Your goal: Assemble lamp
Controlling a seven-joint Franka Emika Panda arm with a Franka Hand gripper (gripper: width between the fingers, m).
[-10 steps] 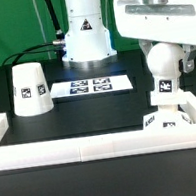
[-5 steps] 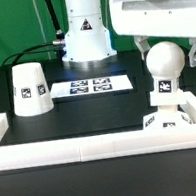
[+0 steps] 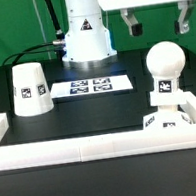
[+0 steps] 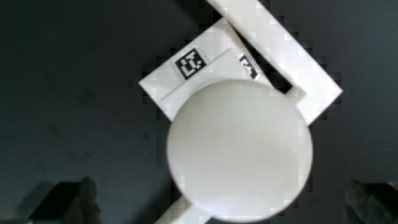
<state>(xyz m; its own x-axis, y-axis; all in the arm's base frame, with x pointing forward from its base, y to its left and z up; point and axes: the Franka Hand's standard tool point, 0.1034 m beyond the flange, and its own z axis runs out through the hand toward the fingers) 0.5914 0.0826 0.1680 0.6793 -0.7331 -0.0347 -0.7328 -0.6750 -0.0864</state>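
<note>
The round-headed bulb stands upright on the flat square base at the exterior view's right, inside the corner of the white wall. In the wrist view the bulb's head fills the middle and the base shows behind it. My gripper is open and empty, well above the bulb, with one finger on each side. Its dark fingertips show at the wrist view's edges. The cone shade stands on its wide end at the exterior view's left.
The marker board lies flat between shade and bulb. The robot pedestal stands behind it. A low white wall runs along the front and up both sides.
My gripper has let go of the bulb and risen straight up. The bulb stays upright on the base.
</note>
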